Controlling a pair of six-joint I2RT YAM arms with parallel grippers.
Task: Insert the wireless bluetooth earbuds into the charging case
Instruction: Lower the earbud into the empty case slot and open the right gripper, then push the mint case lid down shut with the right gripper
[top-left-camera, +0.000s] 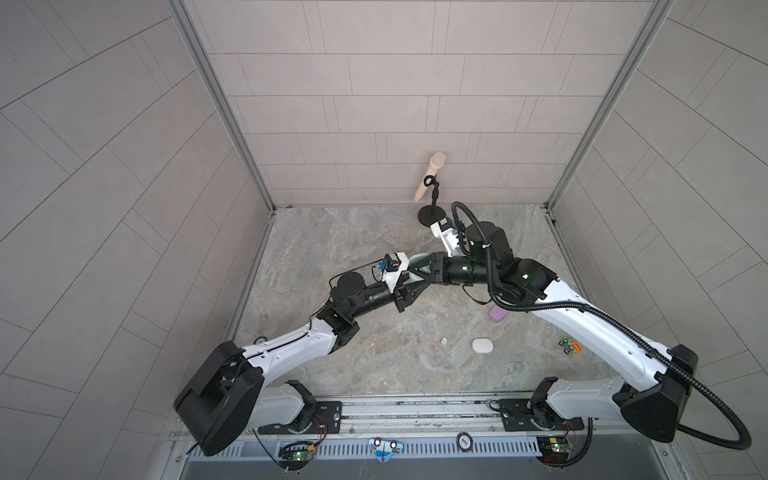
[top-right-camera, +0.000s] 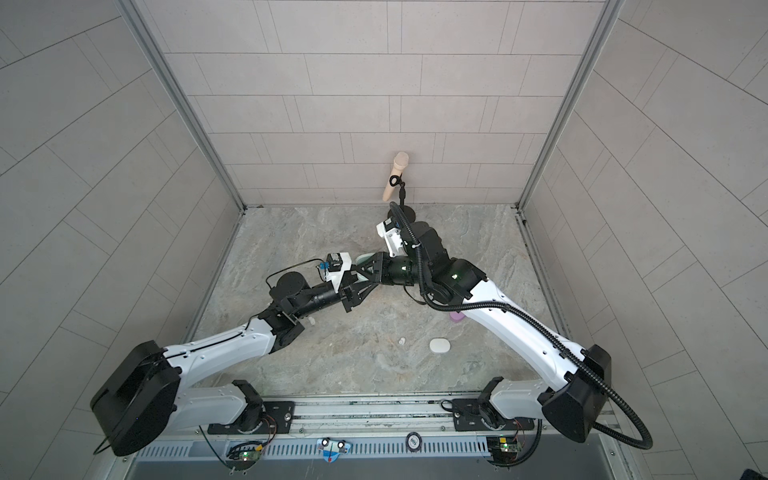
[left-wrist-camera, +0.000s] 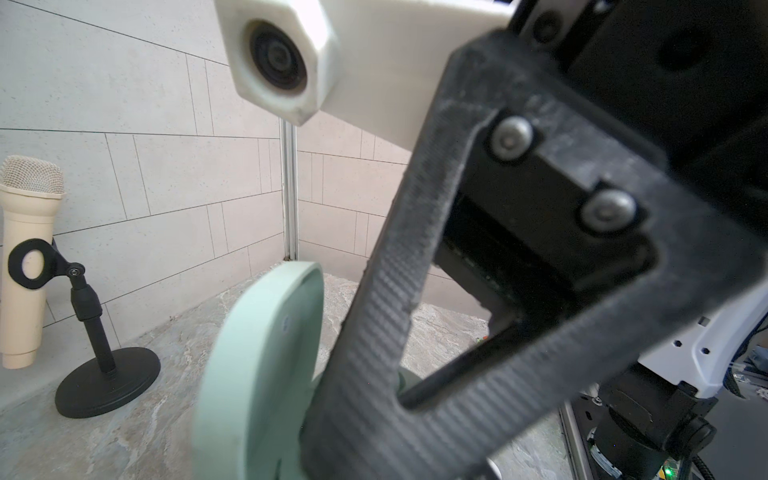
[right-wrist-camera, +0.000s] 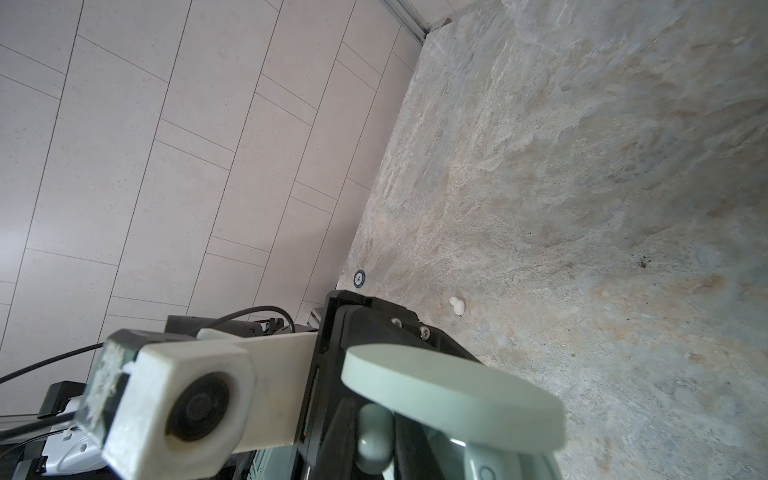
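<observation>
A mint-green charging case (top-left-camera: 417, 266) hangs above the middle of the floor with its lid (left-wrist-camera: 266, 365) swung up. My left gripper (top-left-camera: 405, 291) is shut on its lower half, which hardly shows. My right gripper (right-wrist-camera: 374, 440) meets it from the right, shut on a mint-green earbud (right-wrist-camera: 374, 434) that sits just beside the case body (right-wrist-camera: 482, 467), under the lid (right-wrist-camera: 453, 399). In the left wrist view the right gripper's fingers (left-wrist-camera: 374, 353) cover my left jaws. A white earbud (top-left-camera: 444, 341) lies loose on the floor, and another white earbud (top-right-camera: 310, 320) lies by the left arm.
A shut lilac case (top-left-camera: 497, 314) and a shut white case (top-left-camera: 482, 345) lie at the front right. A small green-and-orange toy (top-left-camera: 568, 345) sits farther right. A beige microphone on a black stand (top-left-camera: 432, 178) stands against the back wall, close behind the right wrist.
</observation>
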